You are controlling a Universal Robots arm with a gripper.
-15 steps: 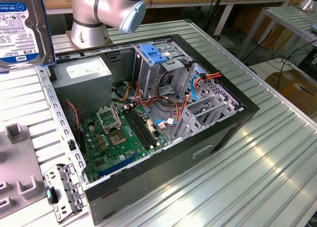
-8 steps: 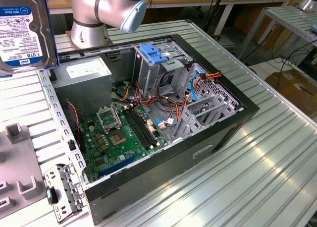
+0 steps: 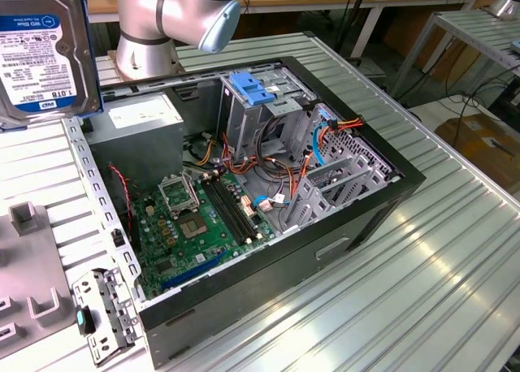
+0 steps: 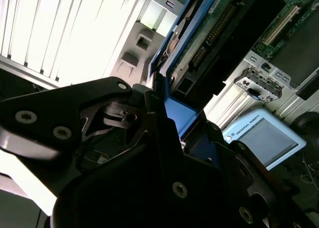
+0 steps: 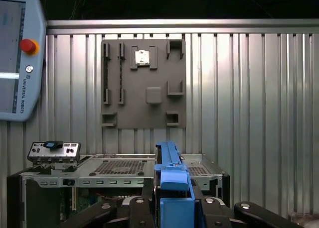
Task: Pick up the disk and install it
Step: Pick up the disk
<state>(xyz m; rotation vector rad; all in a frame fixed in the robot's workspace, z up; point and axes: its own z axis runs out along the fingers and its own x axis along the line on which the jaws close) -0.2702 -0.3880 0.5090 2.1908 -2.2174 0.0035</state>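
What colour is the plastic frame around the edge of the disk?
Bright blue. The frame shows best in the first wrist view.

The exterior view is evenly bright and sharp. In my second wrist view the table [image 4: 65, 29] glares white and my claw [image 4: 169, 108] is shadow-black.

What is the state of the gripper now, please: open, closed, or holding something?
Gripper: jaws closed, holding the disk.
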